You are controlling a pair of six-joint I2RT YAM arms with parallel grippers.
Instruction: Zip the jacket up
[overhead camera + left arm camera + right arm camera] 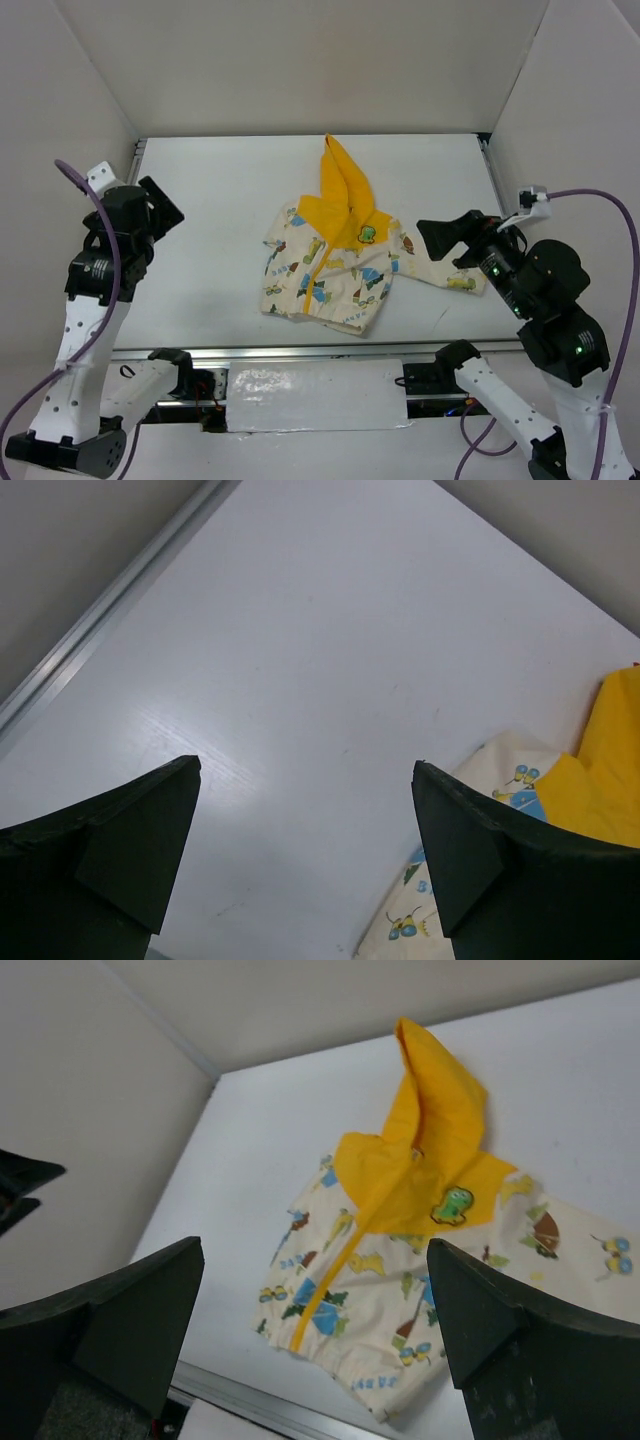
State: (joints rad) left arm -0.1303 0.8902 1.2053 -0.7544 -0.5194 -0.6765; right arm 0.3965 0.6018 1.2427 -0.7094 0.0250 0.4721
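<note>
Though wide open, end effectors (306, 764) (315, 1243) empty

Jacket (335, 262) on the table (220, 190) between left hand (165, 205) and right hand (440, 240)

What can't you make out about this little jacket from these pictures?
Zipper pull: too small on the jacket in any view; how far it's zipped is unclear.
Left wrist view: most of the jacket is cut off by the edge and a left gripper finger.
Right wrist view: one sleeve is partly behind a right gripper finger.
</note>
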